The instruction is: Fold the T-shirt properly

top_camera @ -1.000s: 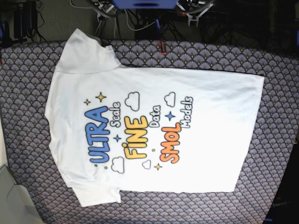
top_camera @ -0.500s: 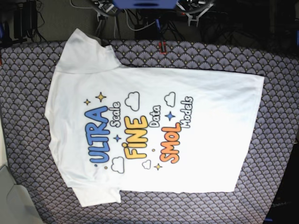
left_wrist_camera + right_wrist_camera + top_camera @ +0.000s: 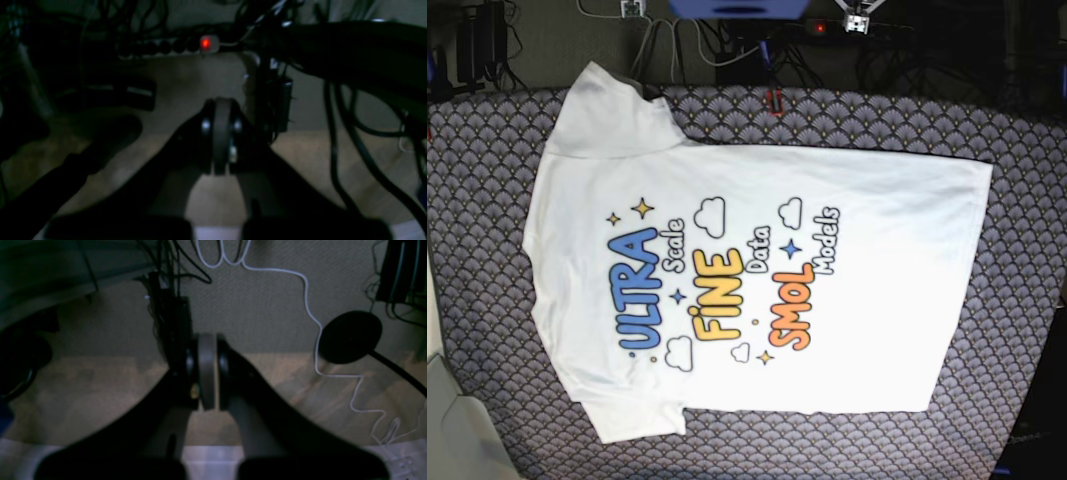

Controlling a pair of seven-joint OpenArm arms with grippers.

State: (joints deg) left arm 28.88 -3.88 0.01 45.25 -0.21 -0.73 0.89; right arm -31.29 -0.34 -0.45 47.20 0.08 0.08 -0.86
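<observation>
White cotton T-shirt [image 3: 757,270] lies flat and spread on my worktop [image 3: 1017,200], print side up, collar end toward the base view's left, hem toward its right. One shirt only. Two short sleeves show — one at the upper left, reaching past the worktop's far edge, one at the lower left. Print reads ULTRA in blue, FINE in yellow, SMOL in orange, with smaller Scale, Data, Models in white outline letters; small clouds and stars are scattered round the words. Worktop cover is a purple-grey fan pattern, bare on all sides of the shirt.

Nothing rests on the shirt and nothing blocks it in the base view. Neither arm reaches over the cloth.

Left gripper [image 3: 218,136]: jaws pressed together, holding nothing, seen against dim floor. Beyond it a power strip [image 3: 173,46] with one red light [image 3: 205,43], and several dark cables hanging to the right.

Right gripper [image 3: 206,371]: jaws pressed together too, empty. Beyond it one thin white cable [image 3: 315,323] snaking across the floor, one round black base [image 3: 350,336] with a dark arm leading off, and a bundle of dark cables at top centre.

No containers seen in any view.
</observation>
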